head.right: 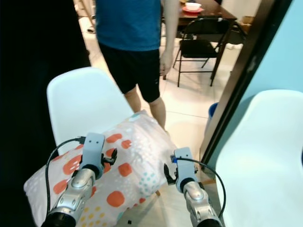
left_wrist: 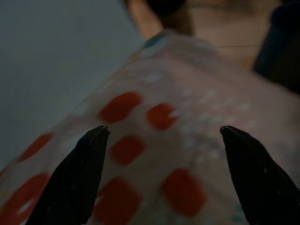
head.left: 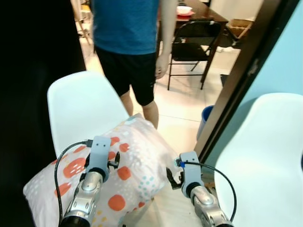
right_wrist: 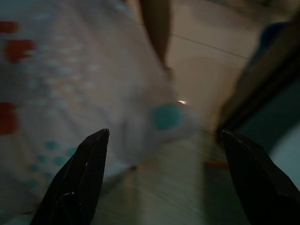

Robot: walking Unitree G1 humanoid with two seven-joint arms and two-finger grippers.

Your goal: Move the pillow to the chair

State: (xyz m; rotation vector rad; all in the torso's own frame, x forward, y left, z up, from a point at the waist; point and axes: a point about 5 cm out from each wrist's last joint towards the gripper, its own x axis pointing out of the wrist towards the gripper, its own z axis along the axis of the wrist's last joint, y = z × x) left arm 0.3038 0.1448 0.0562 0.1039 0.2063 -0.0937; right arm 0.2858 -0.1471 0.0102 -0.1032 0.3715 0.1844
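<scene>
We see the pillow (head.left: 118, 170), white with orange patches and small teal dots, lying on the seat of a white chair (head.left: 78, 106) straight ahead of us, one corner pointing toward the chair back. Our left tool (left_wrist: 161, 136) hovers over the pillow with its fingers spread apart, released and touching nothing; the orange spots show between its tips. Our right tool (right_wrist: 161, 136) sits just off the pillow's right edge, also spread wide and empty, with tiled floor (head.left: 182, 109) showing between its fingers. A second white chair (head.left: 267, 156) stands to our right, beyond a dark door frame (head.left: 236, 80). A person (head.left: 130, 42) in a blue shirt and black shorts stands just behind the pillow's chair. Farther back are a black folding chair (head.left: 194, 45) and a dark counter (head.left: 208, 14) with a bowl (head.left: 184, 9) on it.
</scene>
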